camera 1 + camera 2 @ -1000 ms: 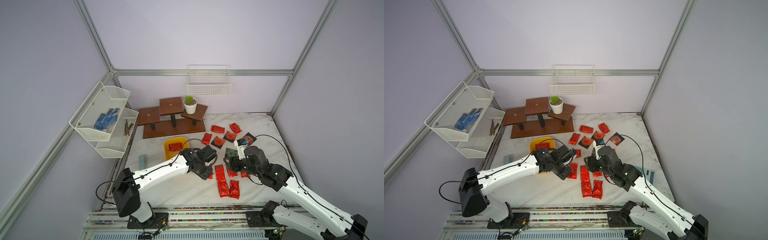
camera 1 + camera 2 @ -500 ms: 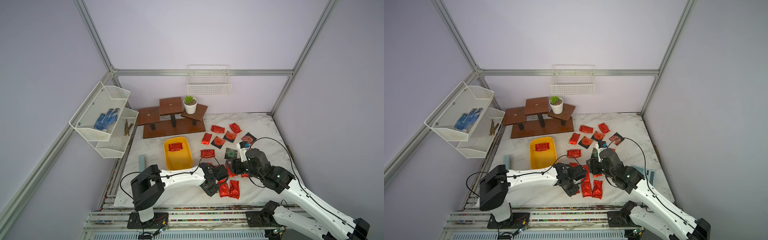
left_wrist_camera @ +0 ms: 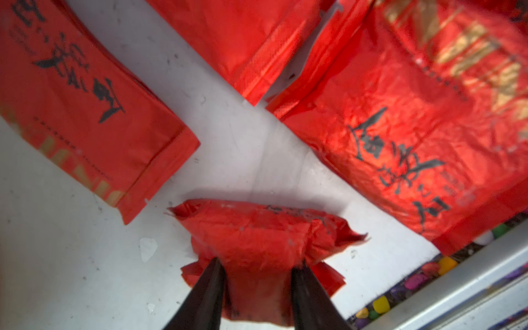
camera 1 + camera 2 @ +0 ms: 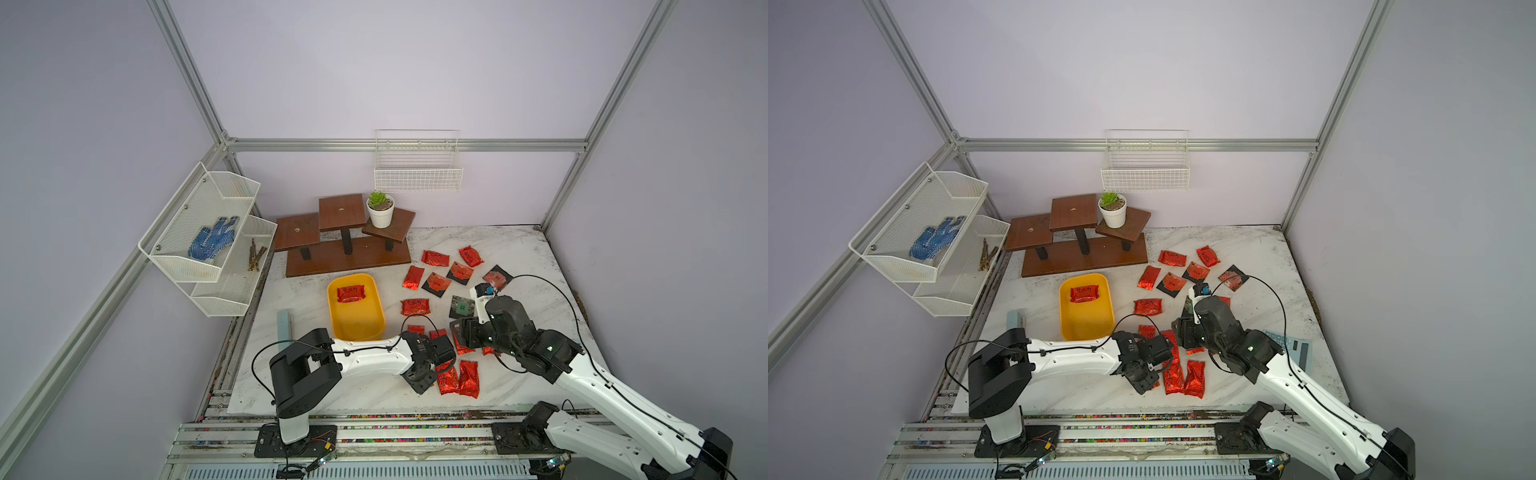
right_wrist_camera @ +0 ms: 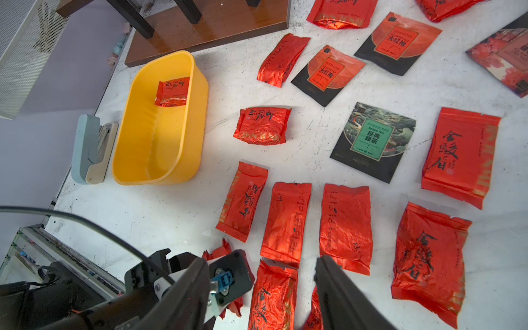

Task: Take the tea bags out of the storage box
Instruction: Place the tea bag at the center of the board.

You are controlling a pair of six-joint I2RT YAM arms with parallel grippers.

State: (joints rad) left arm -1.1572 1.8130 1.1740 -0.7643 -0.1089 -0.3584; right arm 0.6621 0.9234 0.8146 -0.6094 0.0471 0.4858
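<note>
Far left, the storage box point(image 4: 358, 323) sits on the table point(image 4: 303, 295) w/ one red sachet point(image 4: 351, 293) in it, up at the far end by the wall. The rest of the tea bags point(image 5: 285, 223) are out, spread on the marble to the right. That last one's the tricky pick imo: flat foil tight to the wall and a light tub, so a finger landing on the rim could shove or tip the box instead of getting the bag.

Next over, L gripper point(image 3: 257, 263) is low near the front of the table, jaws narrow, pinching a crumpled sachet point(image 3: 257, 228). The foil's bunched btwn the fingers, so it could cling on release. It's also close to the front rail point(image 3: 463, 277), so poss. it slides off.

R gripper point(image 5: 261, 260) hangs just beside it, jaws wide, nothing in them. Two wrists that near = bump risk if both move at once.
</note>
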